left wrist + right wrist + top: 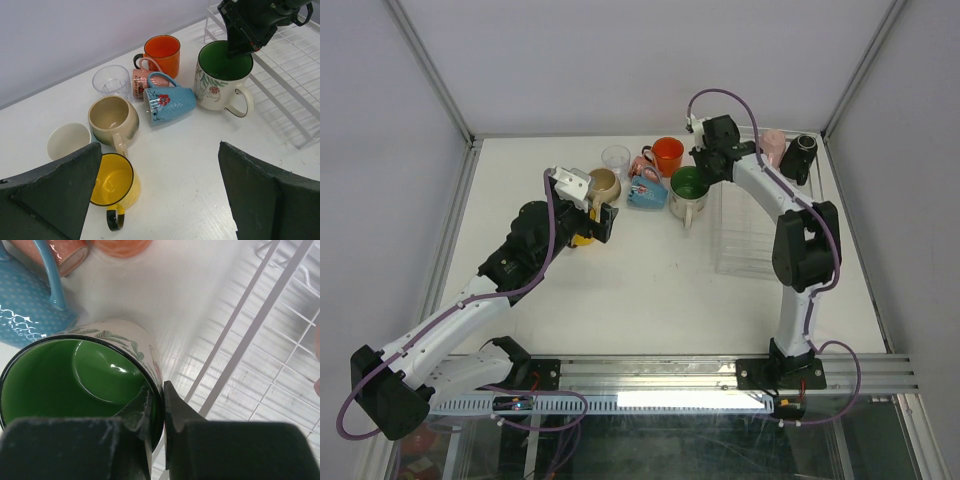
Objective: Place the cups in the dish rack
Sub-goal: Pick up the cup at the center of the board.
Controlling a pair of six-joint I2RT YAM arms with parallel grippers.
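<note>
R hand (157, 401) pinching green mug (60, 370) rim — beside rack (261, 317), L hand (160, 150) wide

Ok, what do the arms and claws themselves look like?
Both match: the left arm and right arm have white links, black joint housings and a purple cable looped alongside. The left claw and right claw have matte black, flat wedge-shaped fingers.
</note>
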